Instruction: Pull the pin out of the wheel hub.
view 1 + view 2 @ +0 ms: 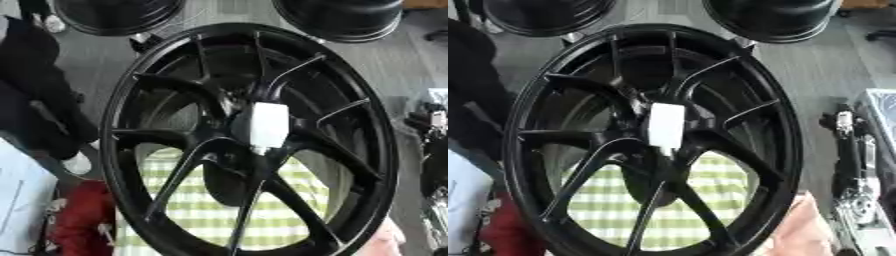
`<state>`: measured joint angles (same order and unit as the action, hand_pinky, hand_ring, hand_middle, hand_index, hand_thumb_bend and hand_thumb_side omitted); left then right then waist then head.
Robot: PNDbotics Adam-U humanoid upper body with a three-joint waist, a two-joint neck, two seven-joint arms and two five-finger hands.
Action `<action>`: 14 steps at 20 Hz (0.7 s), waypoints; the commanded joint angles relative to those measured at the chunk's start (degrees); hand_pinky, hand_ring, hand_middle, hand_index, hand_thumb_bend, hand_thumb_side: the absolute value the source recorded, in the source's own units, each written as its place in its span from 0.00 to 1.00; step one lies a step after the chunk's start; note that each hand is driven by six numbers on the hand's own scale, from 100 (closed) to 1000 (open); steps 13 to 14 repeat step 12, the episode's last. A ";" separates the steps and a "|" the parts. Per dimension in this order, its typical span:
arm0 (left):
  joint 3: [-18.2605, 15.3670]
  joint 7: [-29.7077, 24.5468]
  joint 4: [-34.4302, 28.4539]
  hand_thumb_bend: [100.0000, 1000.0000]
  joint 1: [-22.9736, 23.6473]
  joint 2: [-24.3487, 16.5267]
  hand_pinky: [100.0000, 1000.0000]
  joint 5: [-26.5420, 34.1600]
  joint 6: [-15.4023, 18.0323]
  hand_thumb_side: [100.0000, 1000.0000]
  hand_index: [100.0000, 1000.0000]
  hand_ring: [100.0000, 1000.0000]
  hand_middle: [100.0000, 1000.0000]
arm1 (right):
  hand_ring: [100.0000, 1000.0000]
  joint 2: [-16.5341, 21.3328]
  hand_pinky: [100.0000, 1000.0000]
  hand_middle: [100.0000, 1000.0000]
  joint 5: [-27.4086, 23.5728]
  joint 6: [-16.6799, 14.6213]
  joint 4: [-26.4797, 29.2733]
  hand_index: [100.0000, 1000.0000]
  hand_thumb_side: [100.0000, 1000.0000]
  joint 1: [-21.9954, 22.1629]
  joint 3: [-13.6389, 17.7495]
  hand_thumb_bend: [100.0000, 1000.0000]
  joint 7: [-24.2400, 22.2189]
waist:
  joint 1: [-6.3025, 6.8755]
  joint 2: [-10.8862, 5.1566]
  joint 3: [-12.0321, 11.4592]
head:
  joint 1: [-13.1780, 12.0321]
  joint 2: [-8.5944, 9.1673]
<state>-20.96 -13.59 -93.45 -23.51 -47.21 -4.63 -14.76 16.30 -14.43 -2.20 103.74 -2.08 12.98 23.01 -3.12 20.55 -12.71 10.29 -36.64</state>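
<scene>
Where the view is nearest, a green-and-white checked cloth (pixel 214 210) shows through the spokes of the black wheel hub (pixel 651 135), which fills the middle of both views. A white block-shaped piece (pixel 265 125), perhaps the pin, sits at its centre. Both views show a pale pink shape (pixel 802 232) at the lower right rim. Two more dark rims (pixel 118 15) lie beyond. Only the right robot hand appears.
</scene>
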 commanded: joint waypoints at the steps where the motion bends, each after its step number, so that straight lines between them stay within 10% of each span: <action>1: -2.78 3.16 -5.17 0.04 -1.30 1.70 0.52 3.19 -2.71 0.78 0.77 0.70 0.68 | 0.73 0.19 1.00 0.61 -0.43 -0.26 0.95 0.79 0.68 -0.50 -0.01 0.00 -0.27 | -0.28 -1.30 0.11 | -0.68 0.12; 14: 1.54 14.01 -11.89 0.07 3.57 18.71 0.53 14.04 0.02 0.82 0.80 0.72 0.72 | 0.73 0.23 1.00 0.61 -1.34 -0.58 2.00 0.79 0.66 -1.21 -0.20 0.00 -0.62 | -1.44 -1.00 0.55 | -1.61 0.27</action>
